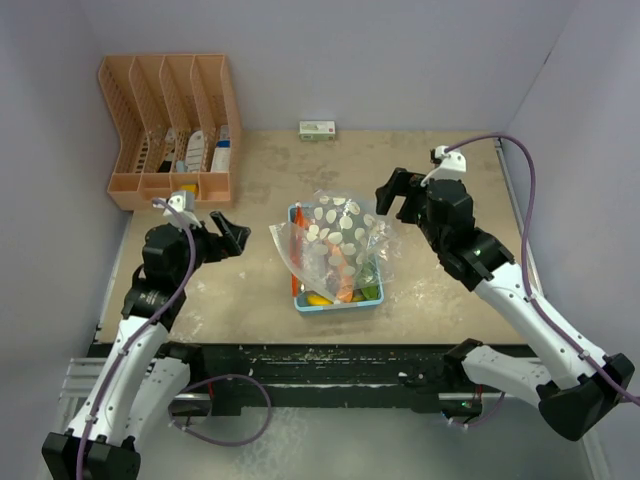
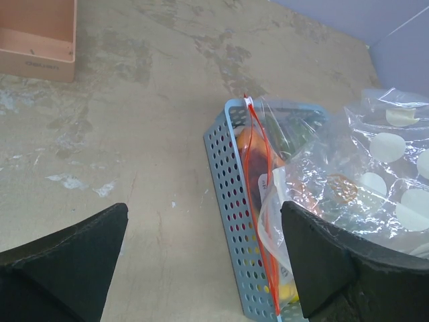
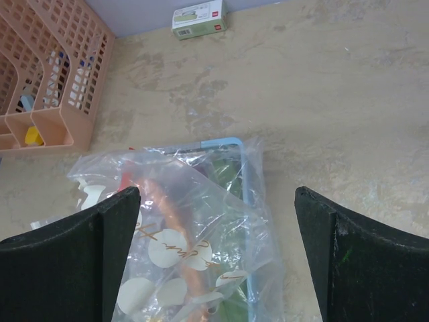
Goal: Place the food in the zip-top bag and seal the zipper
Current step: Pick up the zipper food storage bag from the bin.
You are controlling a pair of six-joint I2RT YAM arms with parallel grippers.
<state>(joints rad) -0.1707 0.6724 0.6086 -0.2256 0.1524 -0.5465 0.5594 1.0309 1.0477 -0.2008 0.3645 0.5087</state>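
Note:
The clear zip-top bag (image 1: 340, 238), printed with white ovals, lies crumpled over the light-blue basket (image 1: 298, 306) at the table's middle. Food shows through it: an orange piece (image 1: 343, 275), a yellow one (image 1: 318, 298) and a green one (image 1: 371, 292). I cannot tell whether they lie inside the bag or under it. In the left wrist view the bag's red zipper (image 2: 258, 201) runs along the basket's perforated wall (image 2: 238, 221). My left gripper (image 1: 235, 232) hangs open left of the basket. My right gripper (image 1: 398, 195) is open to its upper right, above the bag (image 3: 194, 228), touching nothing.
A peach desk organizer (image 1: 170, 125) with small items stands at the back left. A small white-and-green box (image 1: 318, 129) lies by the back wall. Walls close in on the left, back and right sides of the table (image 1: 450, 290).

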